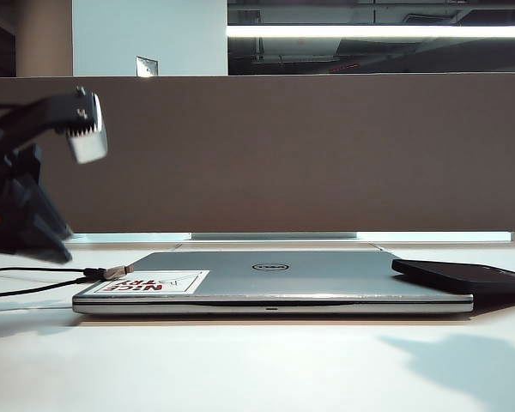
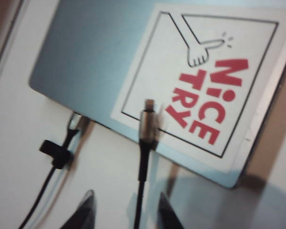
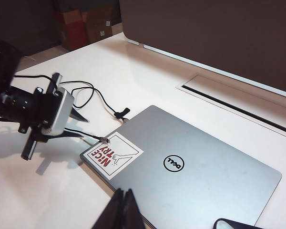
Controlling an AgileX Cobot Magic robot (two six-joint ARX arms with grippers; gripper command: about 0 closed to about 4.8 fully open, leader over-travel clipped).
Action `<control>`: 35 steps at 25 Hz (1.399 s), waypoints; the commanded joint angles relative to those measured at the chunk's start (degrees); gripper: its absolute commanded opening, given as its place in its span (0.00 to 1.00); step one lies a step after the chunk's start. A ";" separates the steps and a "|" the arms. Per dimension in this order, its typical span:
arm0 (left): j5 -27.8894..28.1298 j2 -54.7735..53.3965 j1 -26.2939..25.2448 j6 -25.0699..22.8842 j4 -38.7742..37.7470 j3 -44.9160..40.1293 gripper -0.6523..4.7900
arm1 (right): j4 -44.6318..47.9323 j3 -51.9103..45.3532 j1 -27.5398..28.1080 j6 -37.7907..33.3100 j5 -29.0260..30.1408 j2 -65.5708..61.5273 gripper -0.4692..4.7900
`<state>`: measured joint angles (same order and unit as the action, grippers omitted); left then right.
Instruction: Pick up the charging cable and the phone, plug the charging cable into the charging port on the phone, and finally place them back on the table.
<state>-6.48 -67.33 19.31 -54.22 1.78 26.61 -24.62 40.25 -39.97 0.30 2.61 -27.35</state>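
- Charging cable (image 2: 144, 157): silver plug resting on the laptop (image 1: 326, 279) sticker (image 2: 205, 90), cord trailing off onto the table (image 1: 257, 369) toward 9 o'clock in the exterior view.
- Left gripper (image 2: 125, 210): jaws partly open, straddling the cord just behind the plug, likely lined up to pinch it; nothing held.
- Phone (image 1: 463, 276): flat at 3 o'clock, overlapping the laptop's corner, untouched.
- Right gripper (image 3: 124, 210): fingers pressed together, empty, held up away from the laptop, seemingly waiting.

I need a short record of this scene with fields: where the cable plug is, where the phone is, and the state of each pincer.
charging cable: plug lies on the sticker at the corner of the closed Dell laptop
phone: lies on the opposite end of the laptop lid, unplugged
left pincer: open, fingers on either side of the cord, not gripping
right pincer: shut, empty, held up away from the laptop
table: white
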 commanded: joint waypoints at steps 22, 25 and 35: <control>-0.22 -12.28 0.02 -0.81 13.16 0.09 0.41 | 0.92 0.20 0.04 0.13 0.09 0.11 0.08; -0.22 -13.77 0.00 -0.92 14.60 0.13 0.41 | 0.98 0.22 0.04 0.13 0.09 0.11 0.08; -0.22 -15.82 -0.02 -1.51 16.33 0.17 0.40 | 1.31 0.22 0.04 0.13 0.09 0.11 0.08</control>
<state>-6.48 -82.85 19.31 -55.59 17.39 26.61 -24.73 40.25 -39.92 0.30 2.61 -27.35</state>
